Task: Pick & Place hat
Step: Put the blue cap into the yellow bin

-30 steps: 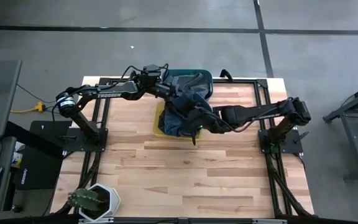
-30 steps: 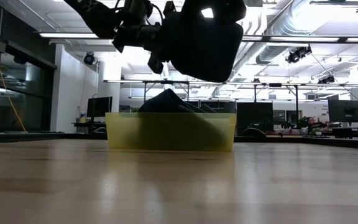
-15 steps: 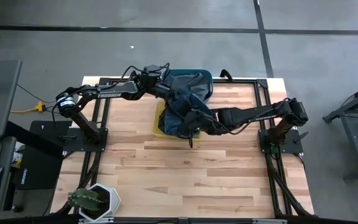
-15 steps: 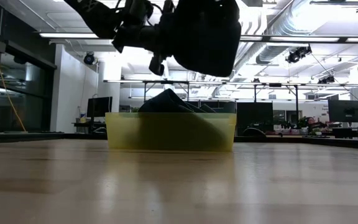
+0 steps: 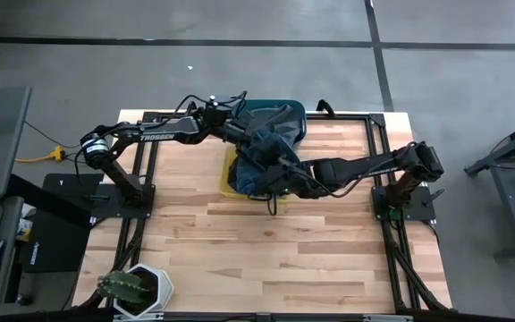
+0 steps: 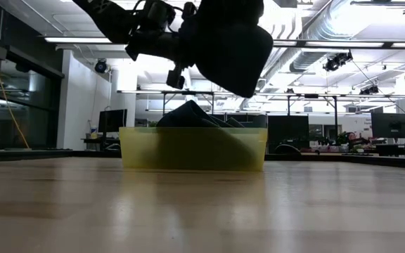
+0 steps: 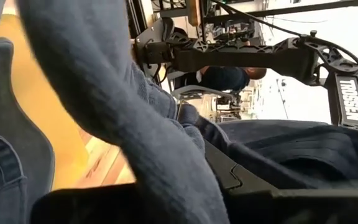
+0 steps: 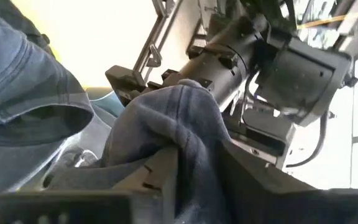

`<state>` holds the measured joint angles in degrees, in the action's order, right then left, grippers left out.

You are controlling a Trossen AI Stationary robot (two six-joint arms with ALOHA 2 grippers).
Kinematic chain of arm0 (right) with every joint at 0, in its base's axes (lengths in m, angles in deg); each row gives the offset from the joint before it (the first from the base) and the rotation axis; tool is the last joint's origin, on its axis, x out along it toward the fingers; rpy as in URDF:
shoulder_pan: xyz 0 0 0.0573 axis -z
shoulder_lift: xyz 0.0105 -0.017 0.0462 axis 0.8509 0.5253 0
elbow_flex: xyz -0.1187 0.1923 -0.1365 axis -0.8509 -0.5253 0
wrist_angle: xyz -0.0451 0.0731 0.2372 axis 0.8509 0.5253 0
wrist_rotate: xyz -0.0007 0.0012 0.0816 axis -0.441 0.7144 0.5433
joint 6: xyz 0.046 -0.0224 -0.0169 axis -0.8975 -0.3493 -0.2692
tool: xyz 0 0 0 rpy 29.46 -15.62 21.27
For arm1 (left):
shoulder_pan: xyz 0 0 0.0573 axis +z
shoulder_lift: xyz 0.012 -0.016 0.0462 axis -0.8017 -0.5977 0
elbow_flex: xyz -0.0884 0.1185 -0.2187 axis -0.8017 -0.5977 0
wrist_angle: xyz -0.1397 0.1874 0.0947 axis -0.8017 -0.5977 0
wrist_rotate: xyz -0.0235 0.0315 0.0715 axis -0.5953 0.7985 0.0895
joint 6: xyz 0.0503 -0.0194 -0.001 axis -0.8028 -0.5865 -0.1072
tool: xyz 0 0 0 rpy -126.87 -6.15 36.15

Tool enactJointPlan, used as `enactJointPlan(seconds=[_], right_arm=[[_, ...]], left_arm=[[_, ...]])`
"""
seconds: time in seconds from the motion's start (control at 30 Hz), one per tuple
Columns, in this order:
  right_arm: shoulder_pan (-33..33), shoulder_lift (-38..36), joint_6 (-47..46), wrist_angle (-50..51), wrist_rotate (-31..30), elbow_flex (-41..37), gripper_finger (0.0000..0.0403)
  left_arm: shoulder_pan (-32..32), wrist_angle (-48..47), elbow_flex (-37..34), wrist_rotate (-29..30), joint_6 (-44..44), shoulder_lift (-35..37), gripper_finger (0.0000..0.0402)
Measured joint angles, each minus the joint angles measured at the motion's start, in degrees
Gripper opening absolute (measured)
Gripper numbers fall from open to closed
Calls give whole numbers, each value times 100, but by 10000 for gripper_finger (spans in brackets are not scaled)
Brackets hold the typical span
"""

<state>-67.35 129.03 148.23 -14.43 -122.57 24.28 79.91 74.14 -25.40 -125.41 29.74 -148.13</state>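
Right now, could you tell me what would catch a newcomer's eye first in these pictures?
Both dark arms meet at the table's far middle, holding a dark blue denim hat in the air between them. The left gripper clamps its fabric and the right gripper is opening. Directly below sits a translucent yellow plastic bin with more dark blue cloth heaped inside.

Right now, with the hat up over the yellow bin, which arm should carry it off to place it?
Probably the left. The right pincer is opening on the hat at its near edge, with bare table just beyond. The left pincer grips the far side, over the yellow bin.
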Motion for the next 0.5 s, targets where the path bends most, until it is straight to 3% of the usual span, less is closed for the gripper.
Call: enactJointPlan(seconds=[0.5], right_arm=[[-437, -313, -1681, -210, 14, -2, 204]], left_arm=[[8, 0, 0, 415, -172, 0, 0]])
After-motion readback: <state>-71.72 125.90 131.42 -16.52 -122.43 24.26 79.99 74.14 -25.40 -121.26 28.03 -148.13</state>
